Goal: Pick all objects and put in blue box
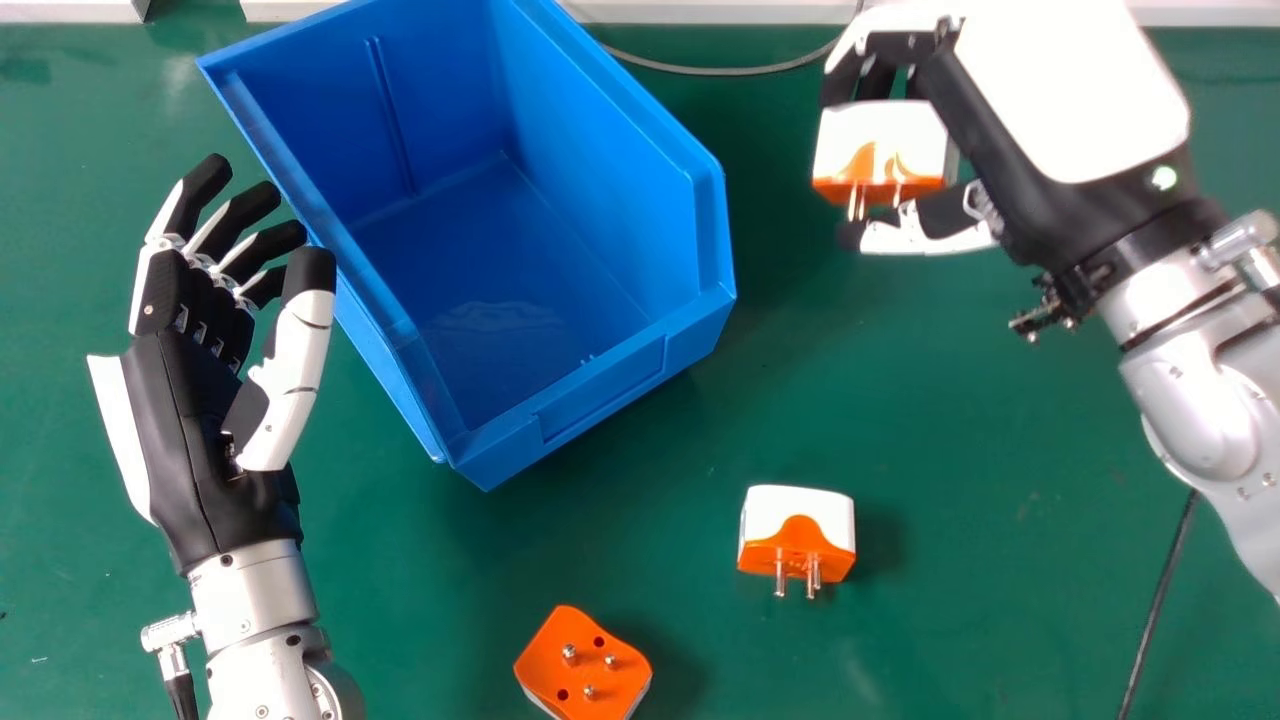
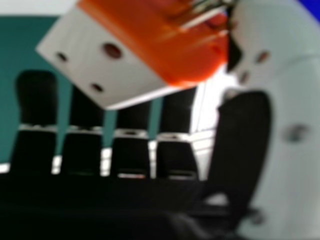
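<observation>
My right hand [image 1: 1060, 90], at the upper right, is shut on an orange and white plug adapter [image 1: 880, 145], right of the blue box [image 1: 590, 400]. In the right hand view the adapter [image 2: 135, 60] lies between the thumb and fingers of my right hand [image 2: 132, 150], its pins toward the thumb. A second adapter [image 1: 797, 540] rests on the table below and right of the box, pins facing the near edge. Another adapter [image 1: 585, 665] lies with pins up near the bottom edge. My left hand [image 1: 190, 400] is open beside the box's left wall.
The green table [image 1: 950, 440] carries everything. A thin grey cable [image 1: 720, 71] curves behind the box, and a dark cable [image 1: 1160, 600] runs at the lower right. A white ledge [image 1: 720, 10] borders the far edge.
</observation>
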Robot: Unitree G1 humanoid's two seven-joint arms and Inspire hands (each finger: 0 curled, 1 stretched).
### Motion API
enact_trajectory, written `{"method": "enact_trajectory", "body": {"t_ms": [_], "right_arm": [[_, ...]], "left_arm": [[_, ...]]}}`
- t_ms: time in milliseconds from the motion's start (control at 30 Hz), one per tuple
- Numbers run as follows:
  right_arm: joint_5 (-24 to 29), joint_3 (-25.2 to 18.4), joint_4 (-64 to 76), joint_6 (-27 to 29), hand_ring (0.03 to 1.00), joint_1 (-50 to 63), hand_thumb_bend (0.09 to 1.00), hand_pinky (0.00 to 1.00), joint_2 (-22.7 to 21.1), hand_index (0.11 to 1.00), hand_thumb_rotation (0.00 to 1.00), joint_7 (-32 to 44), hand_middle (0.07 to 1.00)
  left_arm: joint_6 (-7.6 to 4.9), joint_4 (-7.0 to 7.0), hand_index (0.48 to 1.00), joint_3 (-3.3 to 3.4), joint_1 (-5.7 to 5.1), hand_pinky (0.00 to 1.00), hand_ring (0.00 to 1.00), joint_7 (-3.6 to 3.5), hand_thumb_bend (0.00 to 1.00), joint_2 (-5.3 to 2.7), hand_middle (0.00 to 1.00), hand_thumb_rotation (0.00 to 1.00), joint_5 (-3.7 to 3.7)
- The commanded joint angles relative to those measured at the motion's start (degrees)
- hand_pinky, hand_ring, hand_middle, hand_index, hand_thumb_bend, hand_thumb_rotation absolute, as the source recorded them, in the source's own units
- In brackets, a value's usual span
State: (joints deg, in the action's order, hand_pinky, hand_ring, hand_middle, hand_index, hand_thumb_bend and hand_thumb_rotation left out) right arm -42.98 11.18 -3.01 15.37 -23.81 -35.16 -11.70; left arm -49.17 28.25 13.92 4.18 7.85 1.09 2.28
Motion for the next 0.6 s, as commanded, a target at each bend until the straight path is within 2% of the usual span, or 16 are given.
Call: {"method": "enact_trajectory", "body": {"t_ms": [0, 167, 267, 433, 567], "right_arm": [[0.09, -2.09, 3.63, -0.73, 0.405, -0.14, 0.492, 0.3, 0.53, 0.538, 0.0, -0.11, 0.49], [-2.23, -3.18, 7.73, -2.86, 0.386, -0.33, 0.494, 0.27, 1.14, 0.541, 0.0, 0.26, 0.482], [-1.98, -2.76, 7.31, -0.82, 0.376, -1.72, 0.496, 0.26, 1.74, 0.541, 0.0, -0.33, 0.478], [-2.84, -1.47, 5.91, 1.96, 0.373, -4.2, 0.499, 0.26, 2.87, 0.541, 0.0, -0.69, 0.483], [-3.43, 0.59, 4.32, 3.21, 0.371, -7.29, 0.501, 0.27, 6.1, 0.54, 0.0, -1.05, 0.487]], "left_arm": [[-0.8, -0.79, 0.805, 0.04, 0.09, 0.64, 0.69, -0.01, 0.66, 0.54, 0.76, 0.44, -0.53], [-0.86, -0.83, 0.805, 0.01, 0.09, 0.64, 0.69, -0.13, 0.66, 0.43, 0.76, 0.44, -0.3], [-0.92, -0.79, 0.805, 0.06, 0.06, 0.64, 0.69, 0.01, 0.66, 0.45, 0.76, 0.44, -0.47], [-0.97, -0.97, 0.805, -0.05, -0.2, 0.64, 0.69, 0.47, 0.66, 0.01, 0.76, 0.44, -0.82], [-1.2, -0.77, 0.804, -0.1, -0.32, 0.64, 0.7, 0.52, 0.66, -0.16, 0.76, 0.44, -0.53]]}}
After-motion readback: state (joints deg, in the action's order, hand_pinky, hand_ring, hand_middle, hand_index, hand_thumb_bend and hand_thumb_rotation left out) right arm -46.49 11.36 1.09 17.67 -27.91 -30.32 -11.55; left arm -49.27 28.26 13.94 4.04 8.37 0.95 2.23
